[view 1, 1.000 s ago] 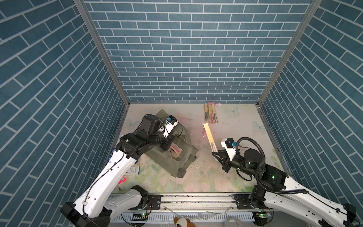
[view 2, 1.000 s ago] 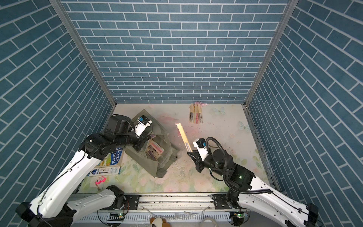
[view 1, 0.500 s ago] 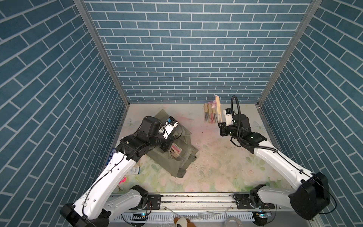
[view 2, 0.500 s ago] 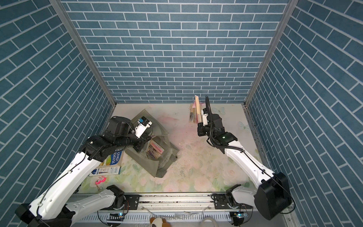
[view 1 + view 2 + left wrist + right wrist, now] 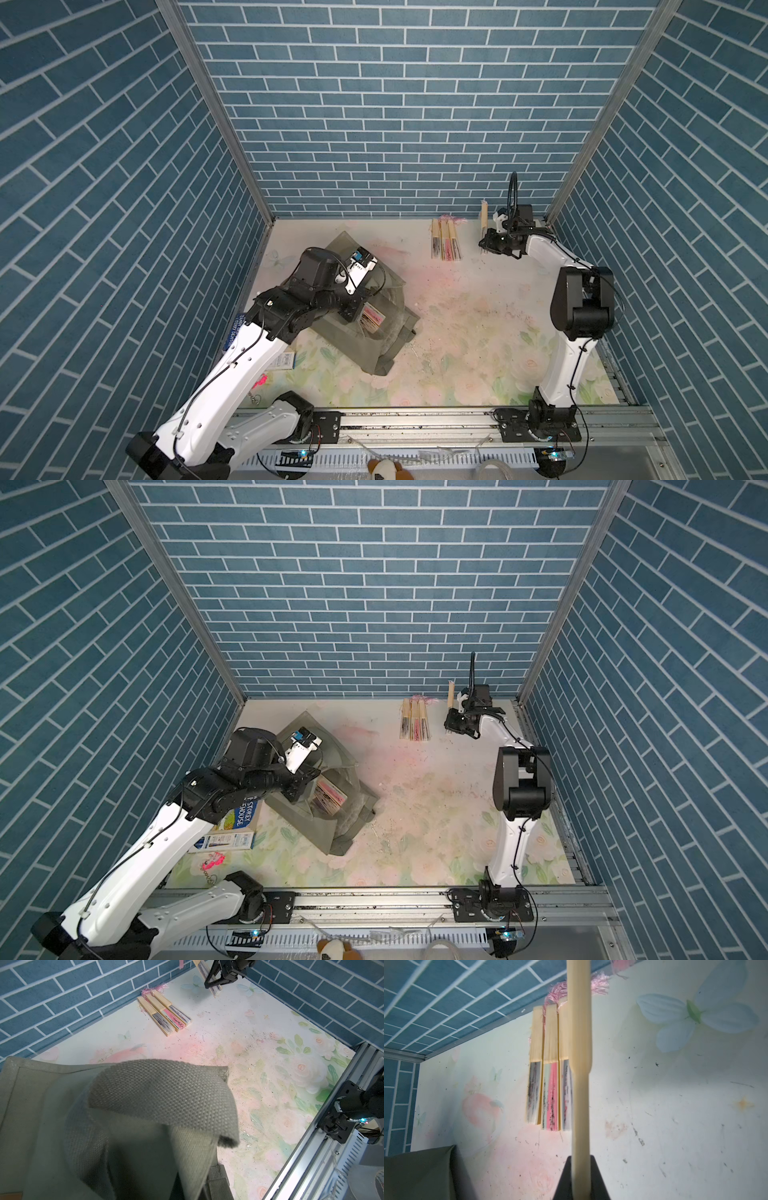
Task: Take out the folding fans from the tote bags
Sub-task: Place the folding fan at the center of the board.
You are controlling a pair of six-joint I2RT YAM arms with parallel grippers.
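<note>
My right gripper point(image 5: 484, 246) clamps a fan point(image 5: 483, 215) steeply tilted beside the laid fans point(image 5: 446, 246); released so, it could topple across them.

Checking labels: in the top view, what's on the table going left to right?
Blue book → tote bag → three fans lying side by side → fan held in the right gripper.

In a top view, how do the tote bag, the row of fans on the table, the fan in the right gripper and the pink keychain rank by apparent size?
1. tote bag
2. row of fans
3. held fan and pink keychain: similar; the right gripper hides part of the fan.
</note>
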